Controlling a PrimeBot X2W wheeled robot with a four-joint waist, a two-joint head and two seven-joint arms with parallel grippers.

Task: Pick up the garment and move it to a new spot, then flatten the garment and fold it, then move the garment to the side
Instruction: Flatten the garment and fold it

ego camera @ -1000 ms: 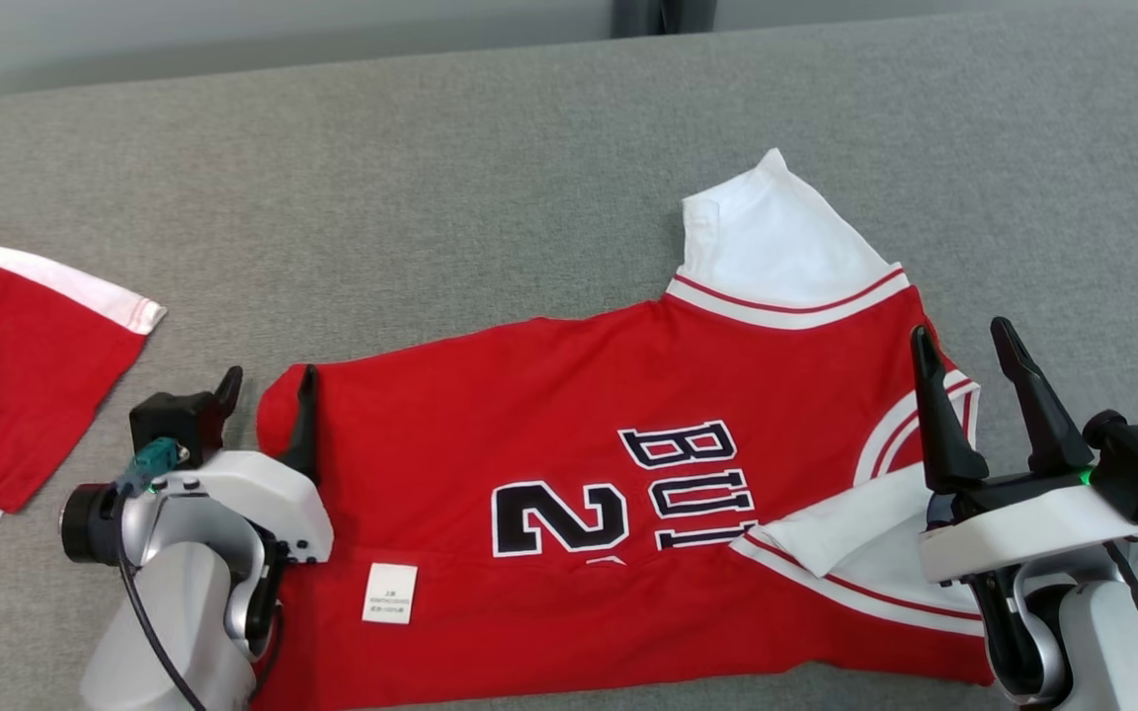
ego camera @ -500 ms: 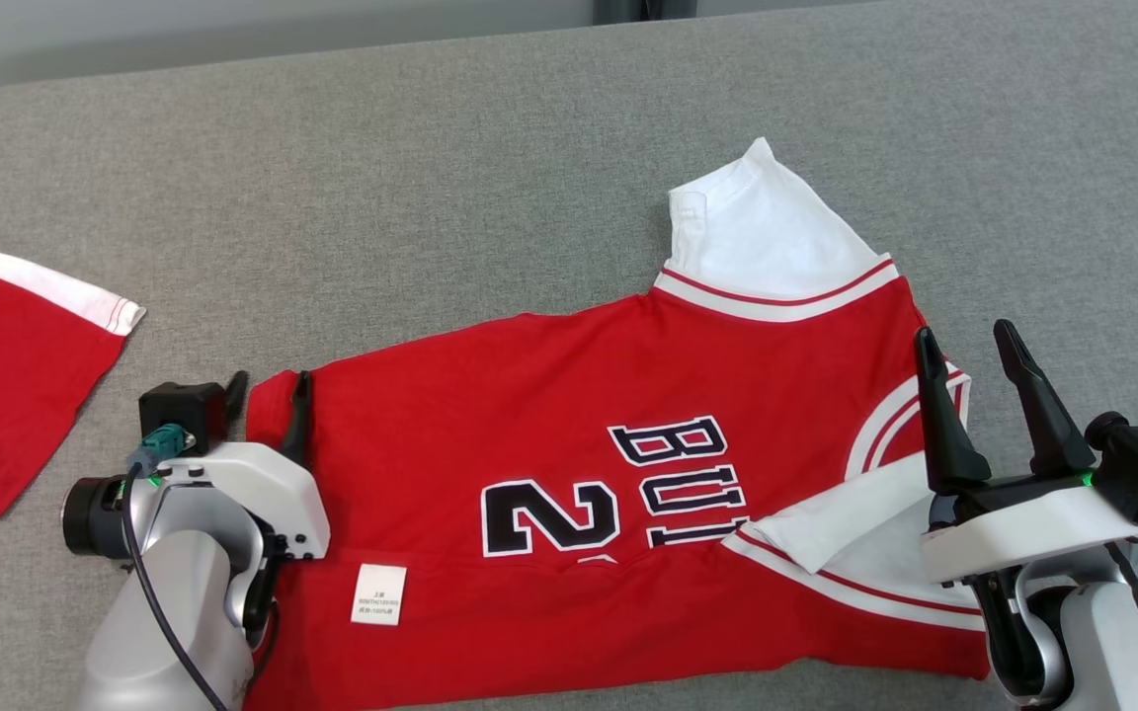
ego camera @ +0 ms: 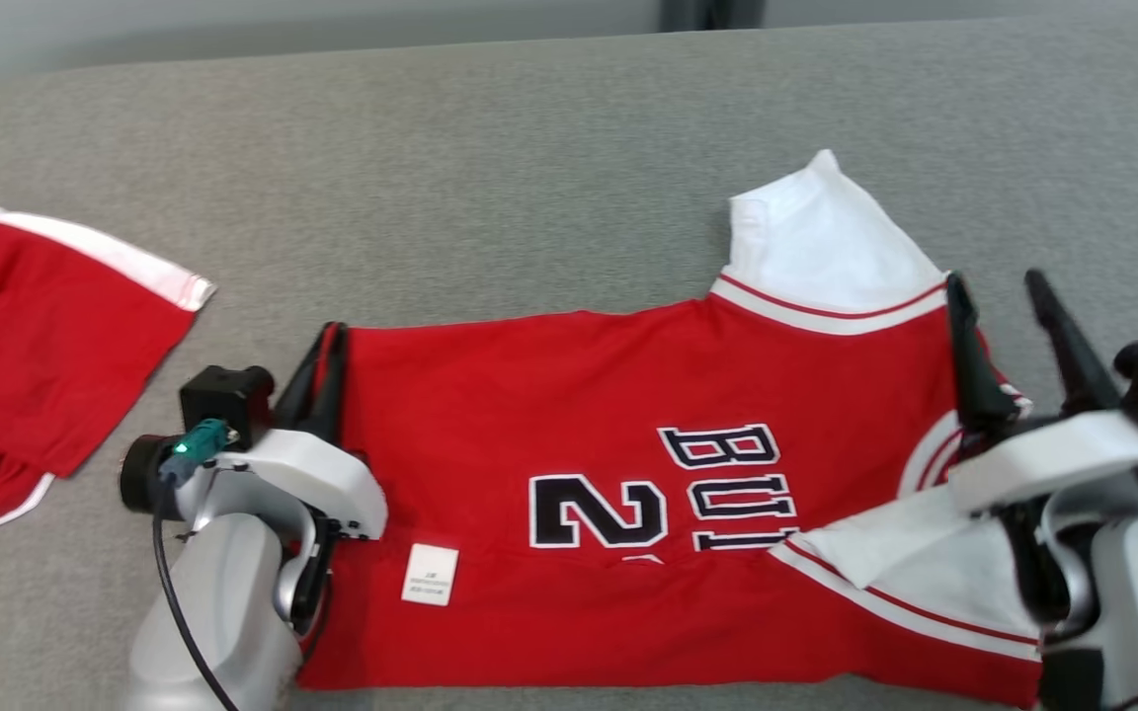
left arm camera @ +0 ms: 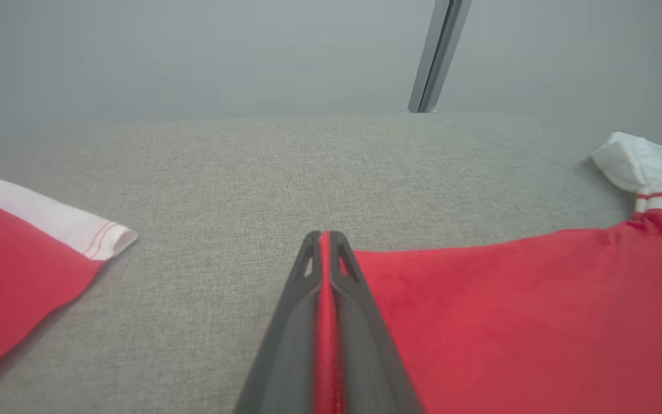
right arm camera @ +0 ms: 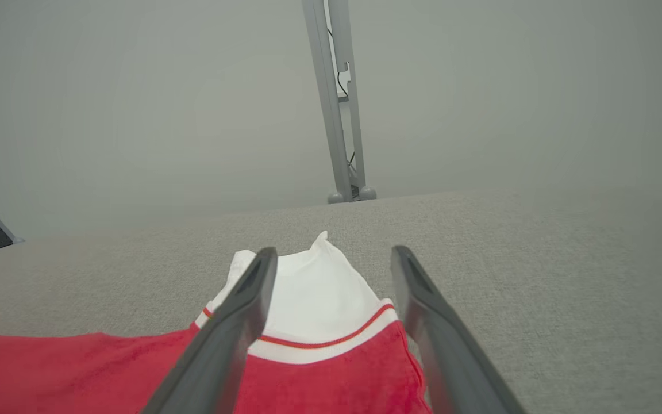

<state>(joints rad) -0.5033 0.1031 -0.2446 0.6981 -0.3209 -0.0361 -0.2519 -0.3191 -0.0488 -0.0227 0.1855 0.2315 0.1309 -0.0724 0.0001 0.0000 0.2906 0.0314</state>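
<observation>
- Two grippers were on this one: the left gripper (ego camera: 329, 338) was clamped tight on the left edge of the red jersey (ego camera: 628, 395), with a strip of red fabric pinched between its fingers (left arm camera: 291, 322).
- The right gripper (ego camera: 996, 284) had its jaws spread wide, holding nothing, by the jersey's right end near the white sleeve (ego camera: 826, 237).
- The jersey lay spread on the grey surface (ego camera: 529, 197), lettering showing, and a second red garment (ego camera: 26, 336) sat well apart on the left.

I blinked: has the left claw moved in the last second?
Yes: the left gripper shut onto the jersey edge, staying beside the other red garment.
</observation>
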